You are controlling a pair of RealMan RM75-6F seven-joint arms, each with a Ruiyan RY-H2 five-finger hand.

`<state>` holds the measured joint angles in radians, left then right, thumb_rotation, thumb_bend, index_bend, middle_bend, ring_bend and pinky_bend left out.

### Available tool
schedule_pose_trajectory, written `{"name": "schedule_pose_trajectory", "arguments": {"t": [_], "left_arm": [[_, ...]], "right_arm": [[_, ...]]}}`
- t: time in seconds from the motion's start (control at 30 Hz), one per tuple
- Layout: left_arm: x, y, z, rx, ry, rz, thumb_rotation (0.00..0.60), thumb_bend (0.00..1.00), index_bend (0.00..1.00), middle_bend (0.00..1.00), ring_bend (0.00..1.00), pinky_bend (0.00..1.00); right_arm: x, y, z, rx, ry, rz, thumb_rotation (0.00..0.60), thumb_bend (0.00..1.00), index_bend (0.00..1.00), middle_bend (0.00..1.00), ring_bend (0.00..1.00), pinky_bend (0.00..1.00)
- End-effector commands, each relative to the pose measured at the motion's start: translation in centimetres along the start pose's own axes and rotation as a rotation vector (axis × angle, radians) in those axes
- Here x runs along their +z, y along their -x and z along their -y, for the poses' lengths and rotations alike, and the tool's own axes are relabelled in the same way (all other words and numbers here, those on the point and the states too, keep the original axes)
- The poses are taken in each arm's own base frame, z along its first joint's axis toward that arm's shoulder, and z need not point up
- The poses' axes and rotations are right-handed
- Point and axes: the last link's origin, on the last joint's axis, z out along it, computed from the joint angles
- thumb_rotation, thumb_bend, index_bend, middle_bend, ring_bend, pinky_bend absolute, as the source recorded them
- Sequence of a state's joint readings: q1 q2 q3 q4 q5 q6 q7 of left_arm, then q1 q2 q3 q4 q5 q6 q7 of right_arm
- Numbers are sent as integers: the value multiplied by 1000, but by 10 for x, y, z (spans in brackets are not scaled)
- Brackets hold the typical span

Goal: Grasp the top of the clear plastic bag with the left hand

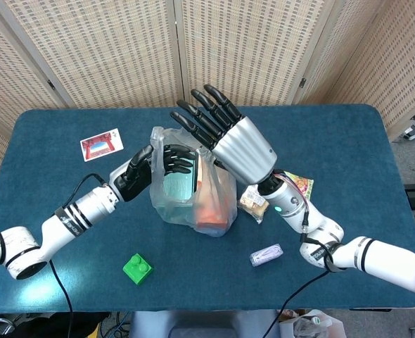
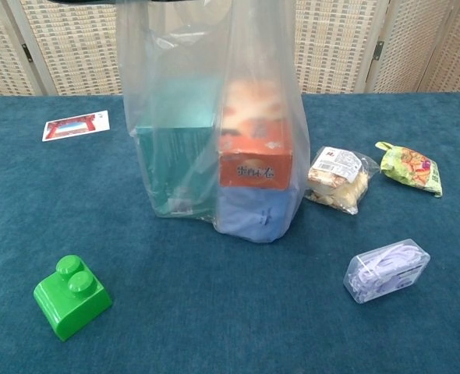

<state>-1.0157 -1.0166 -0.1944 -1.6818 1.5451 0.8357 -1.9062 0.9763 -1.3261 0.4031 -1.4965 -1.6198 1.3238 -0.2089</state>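
Observation:
The clear plastic bag (image 1: 191, 190) stands upright mid-table, holding a teal box (image 2: 175, 148), an orange box (image 2: 253, 156) and a blue pack (image 2: 253, 214). My left hand (image 1: 150, 167) is at the bag's upper left rim. Its fingers (image 1: 176, 158) curl over the rim into the mouth and its thumb lies outside. My right hand (image 1: 230, 138) hovers over the bag's right side, fingers spread and holding nothing. In the chest view the bag (image 2: 207, 62) stretches up past the frame's top, so the rim is hidden there.
A green brick (image 2: 70, 296) lies front left and a red card (image 1: 101, 144) at the back left. To the bag's right are a snack packet (image 2: 337, 179), a green-yellow packet (image 2: 409, 167) and a clear case with a cable (image 2: 386, 270).

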Motion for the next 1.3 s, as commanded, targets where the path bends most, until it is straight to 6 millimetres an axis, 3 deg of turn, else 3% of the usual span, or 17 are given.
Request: {"name": "schedule_pose_trajectory", "arguments": {"t": [0.03, 0.8, 1.3], "left_arm": [[2, 4, 1, -7, -6, 15, 134, 192, 230, 220, 200, 165], [16, 21, -3, -47, -14, 78, 107, 191, 218, 220, 200, 165], [20, 25, -4, -64, -20, 80, 90, 190, 216, 220, 200, 165]], "right_arm": [[2, -1, 0, -11, 2, -6, 600, 265, 43, 124, 39, 96], [38, 7, 13, -10, -22, -21, 600, 228, 7, 123, 20, 82], [46, 15, 27, 5, -65, -12, 600, 195, 0, 123, 14, 73]]}}
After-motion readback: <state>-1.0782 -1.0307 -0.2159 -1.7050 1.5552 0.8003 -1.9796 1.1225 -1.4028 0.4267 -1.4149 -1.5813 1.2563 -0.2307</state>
